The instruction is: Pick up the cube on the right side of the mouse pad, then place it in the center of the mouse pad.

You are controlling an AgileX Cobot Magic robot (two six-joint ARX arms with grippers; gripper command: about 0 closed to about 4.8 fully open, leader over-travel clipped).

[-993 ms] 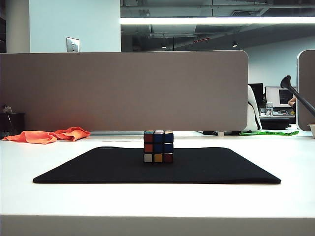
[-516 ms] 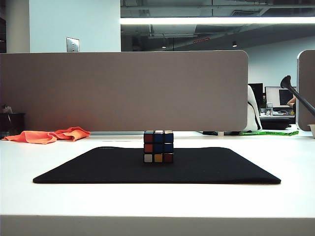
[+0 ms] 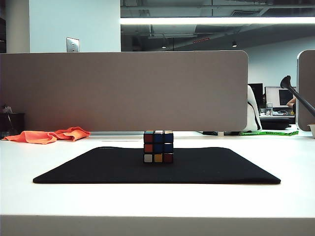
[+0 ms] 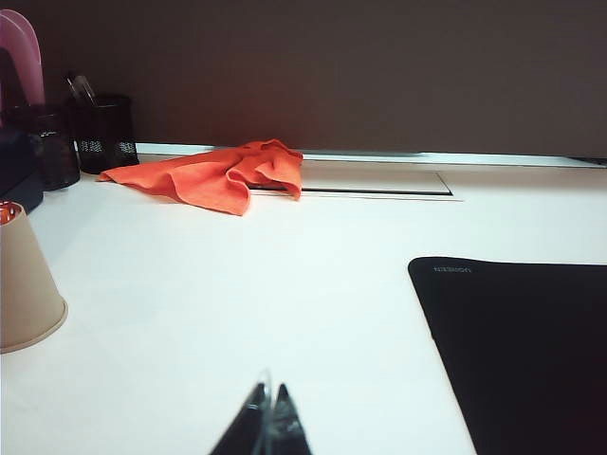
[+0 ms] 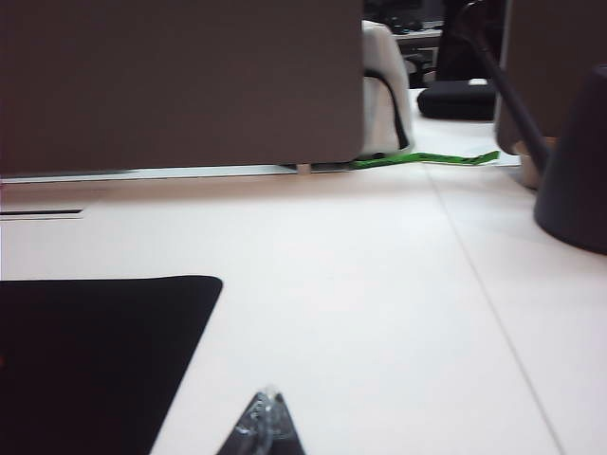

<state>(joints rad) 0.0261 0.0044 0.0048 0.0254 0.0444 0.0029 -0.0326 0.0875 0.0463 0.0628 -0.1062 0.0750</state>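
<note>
One white desk (image 3: 275, 201) backed by one grey partition (image 3: 123, 91) carries one black mouse pad (image 3: 157, 166). One cube (image 3: 158, 146) stands at its centre, toward twelve o'clock. Left gripper (image 4: 267, 427) and right gripper (image 5: 266, 424) hover low, both closed, empty.

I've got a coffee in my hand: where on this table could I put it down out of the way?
Bare white table runs in front of the mouse pad and right of it. The pad is free either side of the cube. The far left is crowded: orange cloth, paper cup, pen holders. Both grippers, left and right, rest shut near the front.
</note>
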